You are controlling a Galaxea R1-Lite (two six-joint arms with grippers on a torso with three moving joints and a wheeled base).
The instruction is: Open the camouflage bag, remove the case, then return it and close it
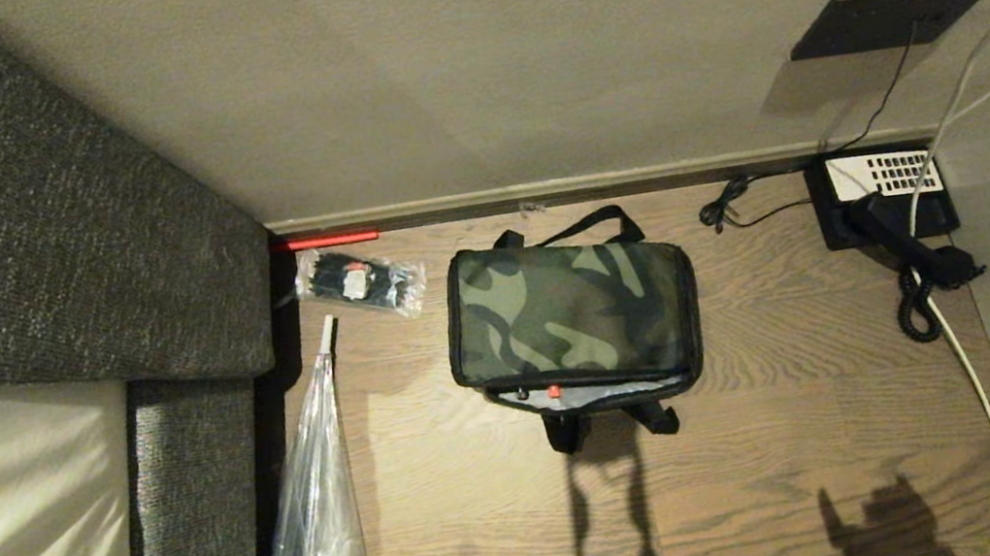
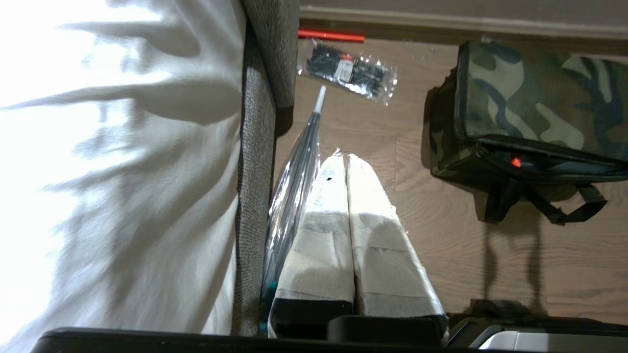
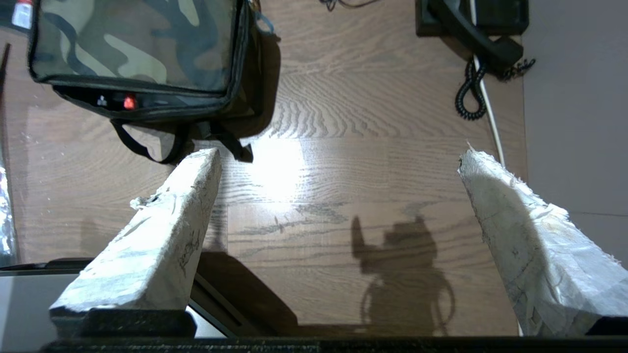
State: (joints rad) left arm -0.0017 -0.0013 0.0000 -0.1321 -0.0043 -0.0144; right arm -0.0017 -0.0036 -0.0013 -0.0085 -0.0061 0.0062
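Observation:
The camouflage bag (image 1: 568, 306) lies flat on the wood surface, its lid down and its black straps (image 1: 610, 423) hanging off the near side. A narrow gap along its near edge shows a dark strip with a small red dot (image 3: 129, 102), which looks like the top of the case; the rest of the case is hidden inside. Neither arm reaches into the head view. My left gripper (image 2: 343, 157) is shut and empty, hanging left of the bag (image 2: 535, 103) beside the bed. My right gripper (image 3: 339, 154) is open wide over bare wood, on the near right of the bag (image 3: 132, 44).
A black desk telephone (image 1: 886, 205) with a coiled cord sits at the back right, and a white cable (image 1: 977, 383) runs down the right side. A small clear packet (image 1: 361, 281) and a folded clear umbrella lie left of the bag. A grey upholstered bed edge (image 1: 5, 214) borders the left.

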